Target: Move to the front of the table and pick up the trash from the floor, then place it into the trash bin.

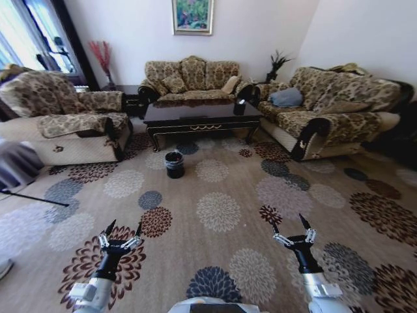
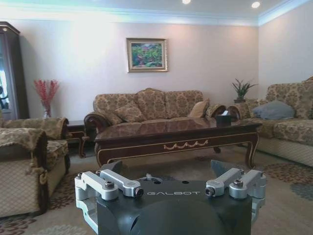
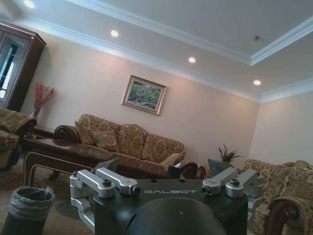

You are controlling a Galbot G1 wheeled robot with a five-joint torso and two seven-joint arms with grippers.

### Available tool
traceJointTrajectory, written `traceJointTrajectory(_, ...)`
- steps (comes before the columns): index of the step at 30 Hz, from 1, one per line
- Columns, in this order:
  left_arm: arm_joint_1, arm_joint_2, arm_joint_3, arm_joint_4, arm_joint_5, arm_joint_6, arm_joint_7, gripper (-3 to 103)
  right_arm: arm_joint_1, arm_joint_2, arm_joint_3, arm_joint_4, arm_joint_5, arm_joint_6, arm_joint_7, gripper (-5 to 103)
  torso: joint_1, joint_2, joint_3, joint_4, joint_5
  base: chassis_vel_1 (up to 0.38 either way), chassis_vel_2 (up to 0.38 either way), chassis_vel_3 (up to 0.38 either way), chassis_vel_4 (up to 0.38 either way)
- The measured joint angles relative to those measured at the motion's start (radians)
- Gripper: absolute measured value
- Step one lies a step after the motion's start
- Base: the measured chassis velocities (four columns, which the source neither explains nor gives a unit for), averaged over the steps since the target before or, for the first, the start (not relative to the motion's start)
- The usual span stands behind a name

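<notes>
Bin (image 1: 174, 164) far ahead of both grippers' spread fingers (image 1: 107, 229)

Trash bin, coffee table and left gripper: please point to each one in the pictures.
trash bin (image 1: 174, 165): head view, on its black side wall.
coffee table (image 1: 195, 111): head view, on its glossy top.
left gripper (image 1: 120, 233): head view, midway between its open fingers.

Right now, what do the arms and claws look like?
Both match. Left claw and right claw: two thin dark-tipped fingers on silver metal linkages with screw heads, mounted on a black wrist housing marked GALBOT in pale letters. Below that, the forearms turn silver-white. No loose cables visible.
</notes>
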Motion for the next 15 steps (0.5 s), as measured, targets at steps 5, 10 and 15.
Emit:
traceJointTrajectory(5, 0.0, 0.0, 0.0, 0.0, 0.0, 0.0, 0.0, 100, 0.0, 0.0, 0.0, 0.0, 0.0, 0.0, 0.0, 100, 0.01, 0.022, 0.012, -0.0006, 0.0, -0.069, -0.076, -0.073, -0.079)
traceJointTrajectory(10, 0.0, 0.0, 0.0, 0.0, 0.0, 0.0, 0.0, 100, 0.0, 0.0, 0.0, 0.0, 0.0, 0.0, 0.0, 100, 0.017, 0.039, 0.021, 0.0003, 0.0, -0.008, -0.009, -0.012, -0.008)
traceJointTrajectory(15, 0.0, 0.0, 0.0, 0.0, 0.0, 0.0, 0.0, 100, 0.0, 0.0, 0.0, 0.0, 0.0, 0.0, 0.0, 100, 0.028, 0.063, 0.035, -0.0002, 0.0, 0.0, 0.0, 0.0, 0.0)
